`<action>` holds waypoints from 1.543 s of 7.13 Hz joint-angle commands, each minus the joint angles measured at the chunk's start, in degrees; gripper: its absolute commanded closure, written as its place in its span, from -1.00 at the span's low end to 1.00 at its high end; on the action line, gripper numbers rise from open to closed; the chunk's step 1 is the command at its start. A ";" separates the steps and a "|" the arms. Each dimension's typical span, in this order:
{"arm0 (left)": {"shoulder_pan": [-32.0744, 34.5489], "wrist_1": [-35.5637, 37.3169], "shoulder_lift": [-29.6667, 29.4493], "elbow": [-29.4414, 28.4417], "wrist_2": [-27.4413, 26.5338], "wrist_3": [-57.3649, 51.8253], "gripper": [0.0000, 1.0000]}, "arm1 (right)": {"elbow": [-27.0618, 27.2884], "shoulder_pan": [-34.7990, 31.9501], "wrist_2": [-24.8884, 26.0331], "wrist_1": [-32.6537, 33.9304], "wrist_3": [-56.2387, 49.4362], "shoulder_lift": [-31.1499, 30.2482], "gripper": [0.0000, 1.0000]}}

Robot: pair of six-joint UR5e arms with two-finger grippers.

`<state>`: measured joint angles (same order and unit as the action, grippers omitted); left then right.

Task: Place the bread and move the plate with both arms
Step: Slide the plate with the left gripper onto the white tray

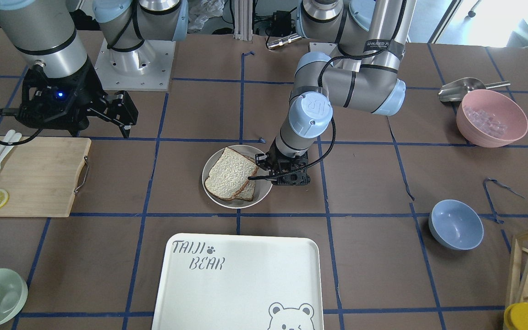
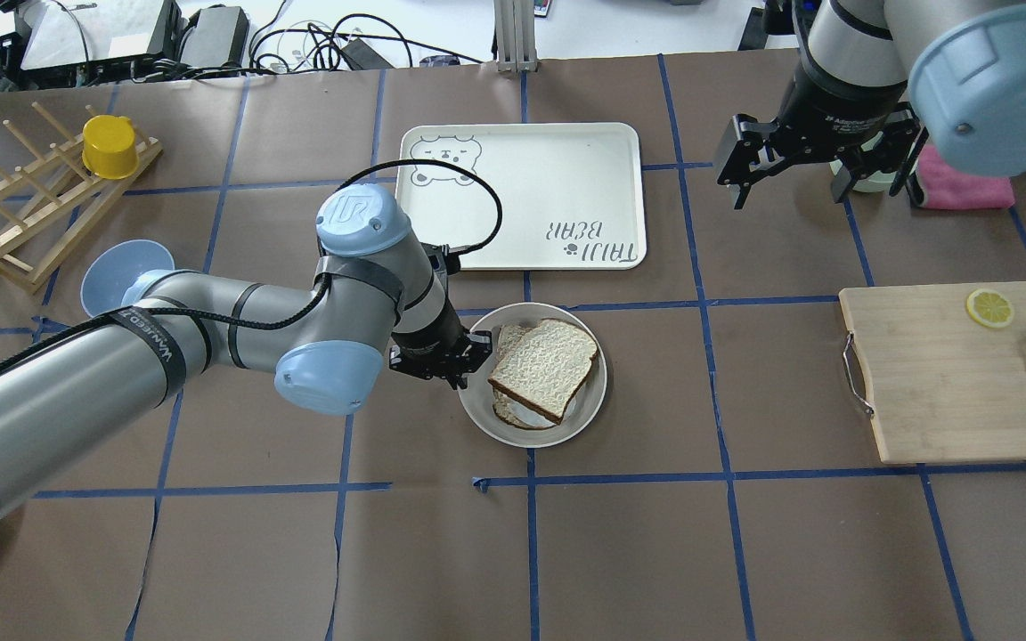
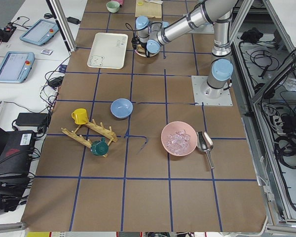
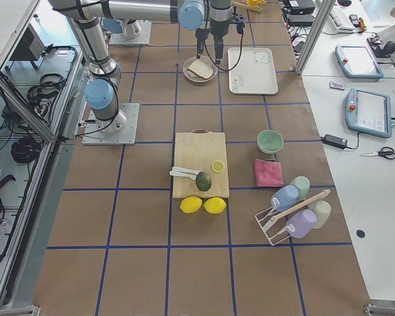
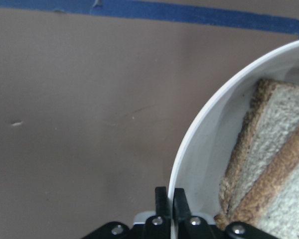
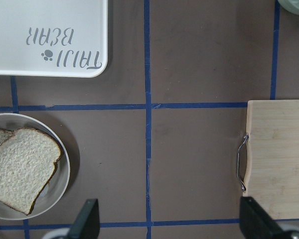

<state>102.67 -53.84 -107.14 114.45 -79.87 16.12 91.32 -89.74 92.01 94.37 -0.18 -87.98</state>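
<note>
The off-white plate (image 1: 241, 205) sits mid-table, and it also shows in the overhead view (image 2: 488, 429). The pale bread slice (image 2: 547, 360) lies in it, on top of a second slice (image 2: 508, 339) that peeks out underneath. My left gripper (image 2: 470, 349) is down at the plate's edge. In the left wrist view it (image 5: 170, 200) is shut on the plate's rim (image 5: 189, 144), one finger on each side. My right gripper (image 2: 789, 174) is open and empty, held above the table between the tray and the cutting board; its fingers (image 6: 87, 219) frame the right wrist view.
The bear-print tray (image 2: 522, 205) lies just beyond the plate. A wooden cutting board (image 2: 940, 374) with a lemon slice (image 2: 989, 307) is on my right. A blue bowl (image 1: 455, 224), a pink bowl (image 1: 492, 118) and a wooden rack (image 2: 23, 214) are on my left.
</note>
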 commanded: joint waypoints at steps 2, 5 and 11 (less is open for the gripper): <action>-2.20 3.11 0.96 -0.98 5.31 1.62 1.00 | 0.00 0.00 0.01 -0.68 0.00 -0.09 -1.00; -5.38 3.48 -1.31 -5.88 9.21 1.63 1.00 | 0.00 0.00 0.01 -0.68 0.00 -0.09 -1.00; -7.66 2.86 -16.94 -28.46 10.79 1.36 1.00 | 1.48 0.00 0.01 -0.68 0.09 -0.35 -1.00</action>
<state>95.45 -50.90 -120.60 90.66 -69.06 17.18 91.82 -89.74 92.04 93.62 -0.15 -88.10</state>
